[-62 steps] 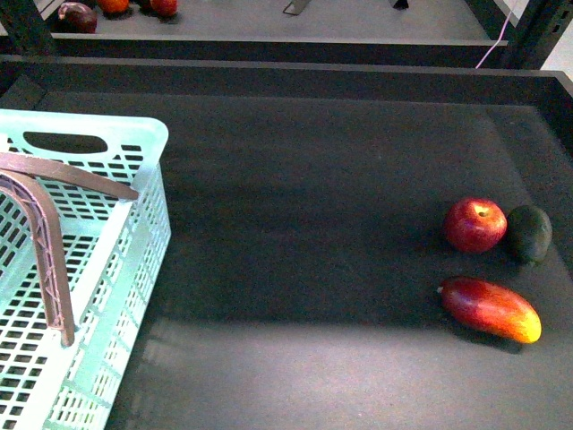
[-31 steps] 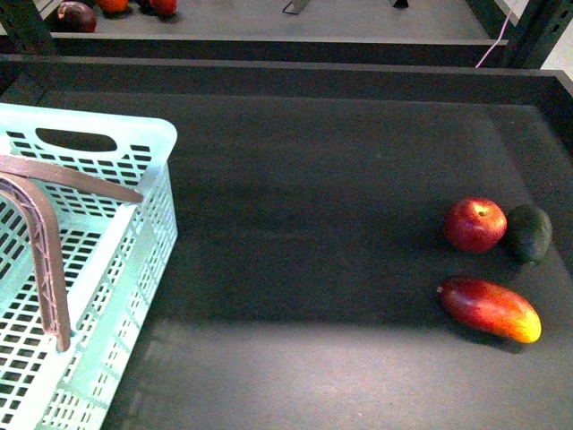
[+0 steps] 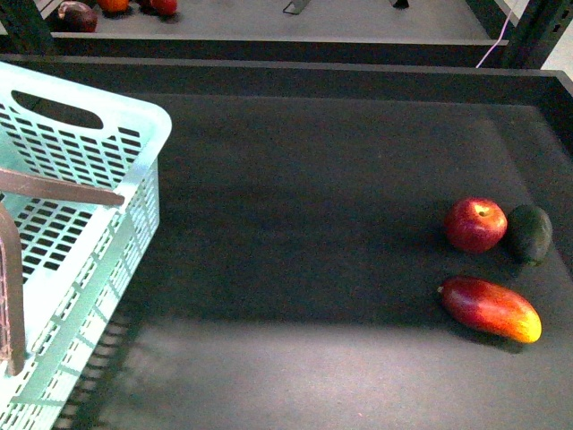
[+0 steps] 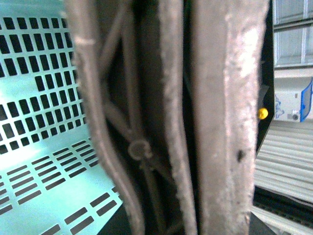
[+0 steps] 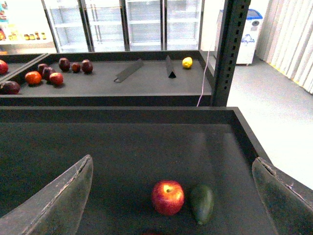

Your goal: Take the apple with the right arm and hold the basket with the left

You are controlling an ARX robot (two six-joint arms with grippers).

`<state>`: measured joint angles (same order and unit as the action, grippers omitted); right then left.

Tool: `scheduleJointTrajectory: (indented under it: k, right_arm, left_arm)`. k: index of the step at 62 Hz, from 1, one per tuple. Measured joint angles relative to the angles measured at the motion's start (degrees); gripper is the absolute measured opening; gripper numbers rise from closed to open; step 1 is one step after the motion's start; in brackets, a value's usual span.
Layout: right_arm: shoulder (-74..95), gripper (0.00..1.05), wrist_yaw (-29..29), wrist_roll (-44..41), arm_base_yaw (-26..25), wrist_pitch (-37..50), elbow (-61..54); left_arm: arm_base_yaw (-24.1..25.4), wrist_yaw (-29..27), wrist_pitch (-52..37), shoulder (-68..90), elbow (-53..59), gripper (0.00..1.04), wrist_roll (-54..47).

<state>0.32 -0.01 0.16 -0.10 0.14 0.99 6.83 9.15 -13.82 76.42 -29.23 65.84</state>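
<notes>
Judging progress from my console, I put the task at its early half: the apple [image 3: 475, 224] has not been picked and sits on the dark shelf [image 3: 313, 179] at the right, touching or just beside the avocado [image 3: 530, 233], with the mango [image 3: 490, 309] near it on the side closer to the robot. The right gripper [image 5: 172, 161] hangs above the shelf with its jaws spread wide and nothing between them; the apple lies ahead of it, roughly centred in the gap, so the descent and the close are both left to do. The basket [image 3: 134, 134] stands at the far left, well apart from the fruit, and looks tilted with a shadow under its near edge, which I read as it being carried. The left wrist view is filled by the ribbed grey-brown handle [image 4: 142, 147] pressed right up to the lens, so I cannot tell how far the left gripper is closed, though a grasp on the handle seems likely. No brand, label or writing is legible; the small packages in the distant coolers are too blurred to read
</notes>
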Motion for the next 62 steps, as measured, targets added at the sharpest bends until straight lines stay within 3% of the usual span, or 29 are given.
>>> scheduleJointTrajectory:
  k: [14,40,62]
  right_arm:
    - [0.00,0.96,0.00,0.00,0.00,0.00,0.00]
    - [0.00,0.96,0.00,0.00,0.00,0.00,0.00]
    - [0.00,0.96,0.00,0.00,0.00,0.00,0.00]
  left_arm:
    - [-9.49,-1.79,7.67,-4.00,-5.16,0.16,-2.47]
    - [-28.11,-5.25,12.72,-0.09,-19.15,0.16,-2.78]
    - [-33.77,-5.75,12.76,1.03,-21.66,0.16,-3.80]
